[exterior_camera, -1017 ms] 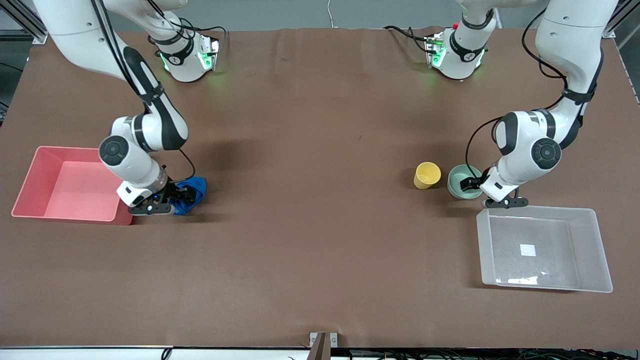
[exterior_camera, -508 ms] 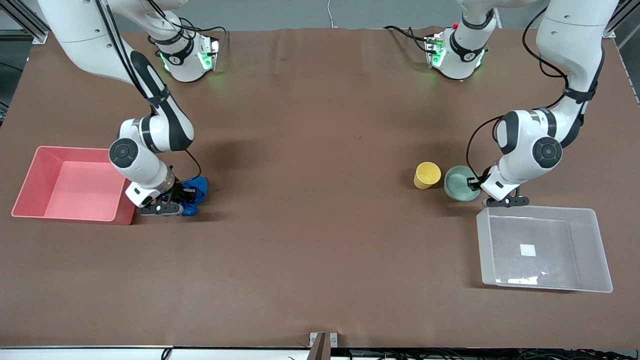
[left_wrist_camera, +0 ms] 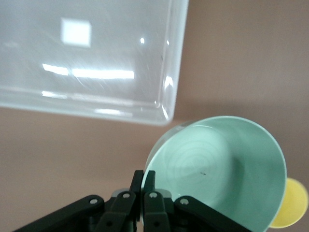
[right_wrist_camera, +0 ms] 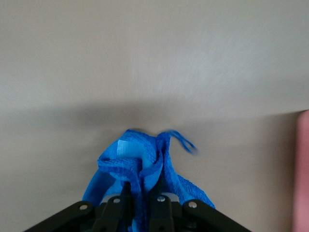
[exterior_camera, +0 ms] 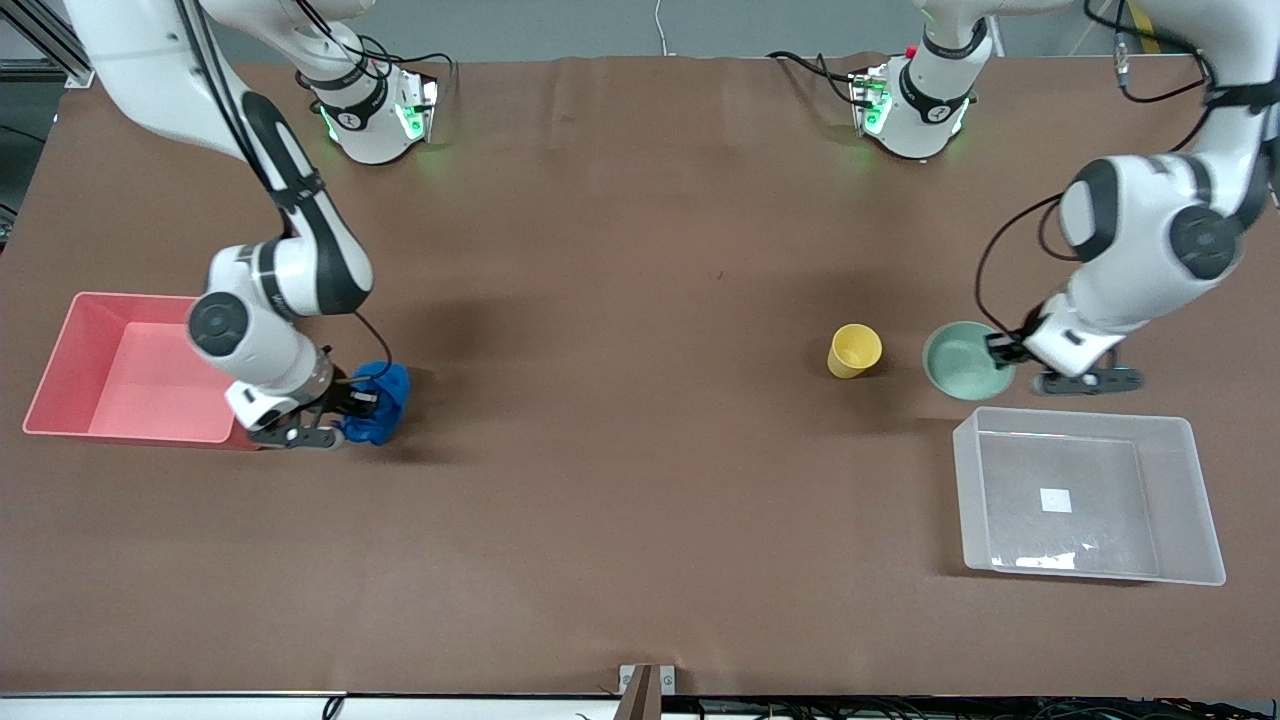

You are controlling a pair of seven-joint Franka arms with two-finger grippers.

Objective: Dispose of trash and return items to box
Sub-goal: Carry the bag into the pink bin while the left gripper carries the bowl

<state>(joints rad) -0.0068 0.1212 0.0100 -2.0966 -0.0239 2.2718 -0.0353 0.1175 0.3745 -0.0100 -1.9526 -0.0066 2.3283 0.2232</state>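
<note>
My left gripper [exterior_camera: 1000, 348] is shut on the rim of the mint-green bowl [exterior_camera: 962, 362] and holds it tilted, off the table, beside the clear box [exterior_camera: 1085, 497]. In the left wrist view the bowl [left_wrist_camera: 227, 174] fills the space by my left gripper [left_wrist_camera: 144, 180], with the box [left_wrist_camera: 91, 58] and its white label past it. The yellow cup [exterior_camera: 853, 350] stands on the table beside the bowl, toward the right arm's end. My right gripper [exterior_camera: 362, 398] is shut on the blue wad [exterior_camera: 378, 412], next to the pink bin. The right wrist view shows the wad [right_wrist_camera: 145, 166] pinched in my right gripper [right_wrist_camera: 144, 193].
The pink bin [exterior_camera: 70, 352] sits at the right arm's end of the table, its corner close to my right wrist. Its edge shows in the right wrist view [right_wrist_camera: 302, 169]. Brown table cover [exterior_camera: 640, 450] spreads between the two arms.
My left gripper lifted the green bowl and carried it away from the yellow cup, toward the left arm's end. My right gripper closed on the blue wad and raised it slightly beside the pink bin.
</note>
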